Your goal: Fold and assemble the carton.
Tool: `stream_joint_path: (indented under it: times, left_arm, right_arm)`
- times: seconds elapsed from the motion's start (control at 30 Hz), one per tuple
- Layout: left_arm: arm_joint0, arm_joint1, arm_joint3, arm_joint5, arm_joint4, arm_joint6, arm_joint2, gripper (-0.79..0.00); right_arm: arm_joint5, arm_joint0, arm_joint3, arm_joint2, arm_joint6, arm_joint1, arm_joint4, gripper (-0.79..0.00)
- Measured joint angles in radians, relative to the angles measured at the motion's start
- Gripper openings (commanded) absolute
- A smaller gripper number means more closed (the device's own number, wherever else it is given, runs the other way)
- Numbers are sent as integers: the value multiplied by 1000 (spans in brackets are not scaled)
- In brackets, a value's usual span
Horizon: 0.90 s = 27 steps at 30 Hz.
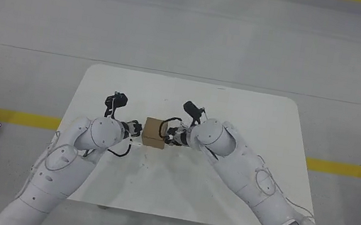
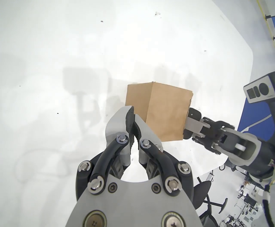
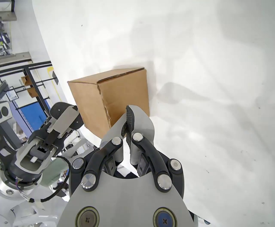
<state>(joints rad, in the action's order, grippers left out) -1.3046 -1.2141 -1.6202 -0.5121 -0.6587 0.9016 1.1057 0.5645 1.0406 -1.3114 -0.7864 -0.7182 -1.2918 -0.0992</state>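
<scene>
A small brown carton (image 1: 154,132) sits closed up as a box near the middle of the white table (image 1: 226,185). My left gripper (image 1: 137,130) is shut, its tips against one side of the carton (image 2: 165,111). My right gripper (image 1: 171,135) is shut too and presses on the opposite side. In the left wrist view my left gripper (image 2: 132,117) touches a lower edge, and the right gripper (image 2: 192,122) meets the far face. In the right wrist view my right gripper (image 3: 128,114) rests on a face with a frayed seam, carton (image 3: 120,90), left gripper (image 3: 64,117) beyond.
The tabletop around the carton is bare white, with free room toward the far edge (image 1: 193,82) and the right side (image 1: 282,151). Grey floor with a yellow line (image 1: 14,116) surrounds the table.
</scene>
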Motion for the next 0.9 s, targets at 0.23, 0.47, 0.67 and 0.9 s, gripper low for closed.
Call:
stream_joint_path:
  times: [0.23, 0.47, 0.67, 0.9]
  left_arm:
    - [7, -1, 2, -10, 1, -9, -1, -776]
    - [25, -6, 18, -14, -21, 4, -39, -785]
    - [54, -14, 41, -28, -18, -8, -65, -773]
    - [25, 8, -12, -65, -15, 6, 60, -345]
  right_arm:
    - [-51, 57, -3, -112, 52, 20, 76, -785]
    - [-13, 63, -44, -85, 54, 18, 36, -785]
    - [-3, 35, -24, -53, 46, 9, 20, -785]
    - [-156, 104, -33, -189, 74, 39, 83, -785]
